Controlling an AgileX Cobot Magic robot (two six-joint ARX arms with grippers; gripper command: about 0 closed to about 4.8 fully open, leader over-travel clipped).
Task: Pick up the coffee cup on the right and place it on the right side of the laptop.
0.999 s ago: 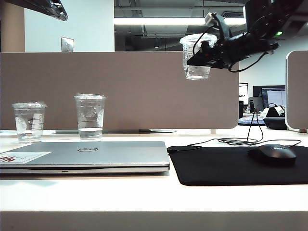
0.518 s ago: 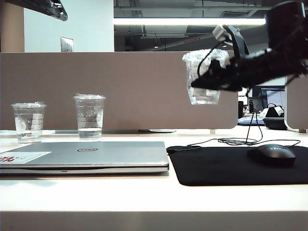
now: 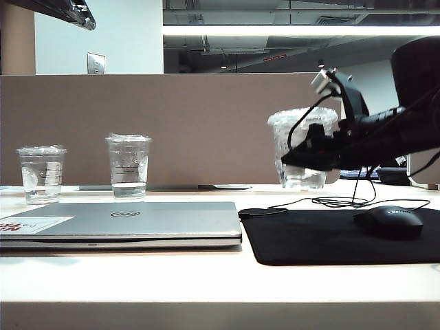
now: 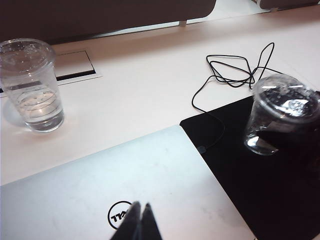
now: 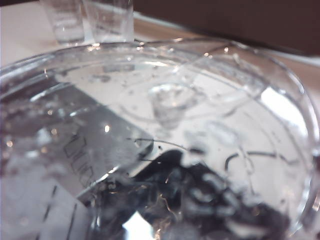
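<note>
I'm bringing the cup [image 3: 300,152] down from up high; R gripper [image 3: 311,152] is clamping it just above the mouse pad [image 3: 330,237], right of the laptop [image 3: 130,221]. L gripper [image 4: 140,222] is hanging over the laptop, fingers pressed together.

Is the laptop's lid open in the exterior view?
No, the laptop lies shut and flat on the desk, its logo facing up, while the right pincer holds the coffee cup.
</note>
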